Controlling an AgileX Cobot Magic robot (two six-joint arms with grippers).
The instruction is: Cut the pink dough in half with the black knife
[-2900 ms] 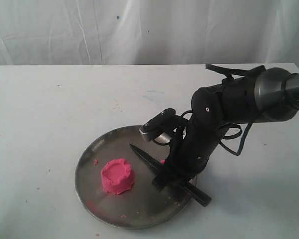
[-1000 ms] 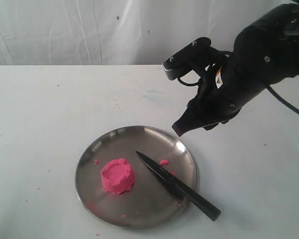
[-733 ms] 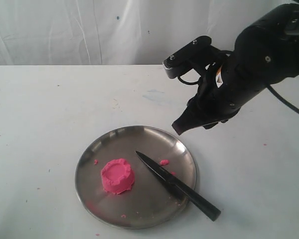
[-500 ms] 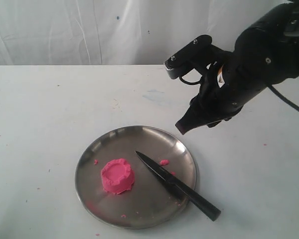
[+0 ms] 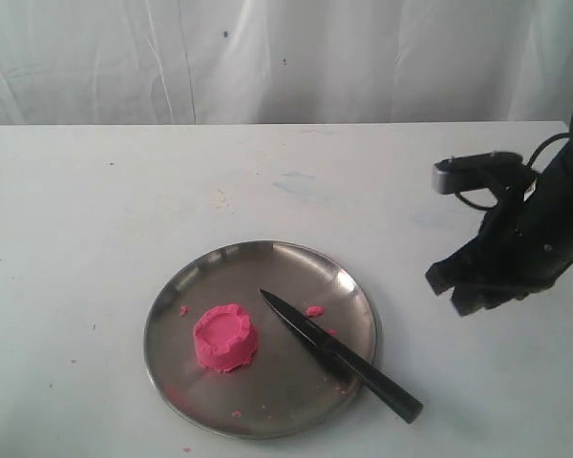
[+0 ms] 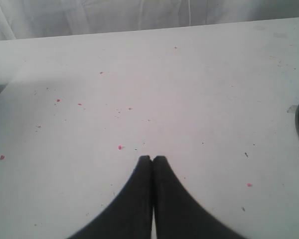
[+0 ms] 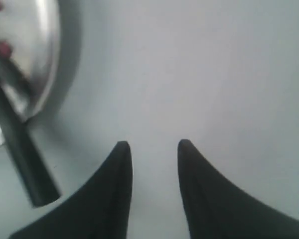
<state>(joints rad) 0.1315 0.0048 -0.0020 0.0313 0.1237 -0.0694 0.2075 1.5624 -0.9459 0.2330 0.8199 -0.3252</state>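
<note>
The pink dough [image 5: 225,337] is one round puck with a dented top, sitting left of centre on the steel plate [image 5: 267,260]. The black knife [image 5: 339,356] lies flat beside it, its tip near the plate's middle and its handle out over the right rim; the handle end [image 7: 25,164] also shows in the right wrist view. My right gripper [image 5: 451,291] hangs over bare table to the right of the plate, open [image 7: 152,145] and empty. My left gripper [image 6: 152,158] is shut on nothing above the white table and does not appear in the exterior view.
Small pink crumbs [image 5: 314,310] lie on the plate and a few specks dot the white table [image 6: 119,147]. A white curtain [image 5: 286,57] closes off the far side. The plate's rim [image 7: 45,74] shows beside the right fingers.
The right arm has swung away from above the plate's far rim to the right and lower, over bare table. Knife and dough have not moved since one second ago.
</note>
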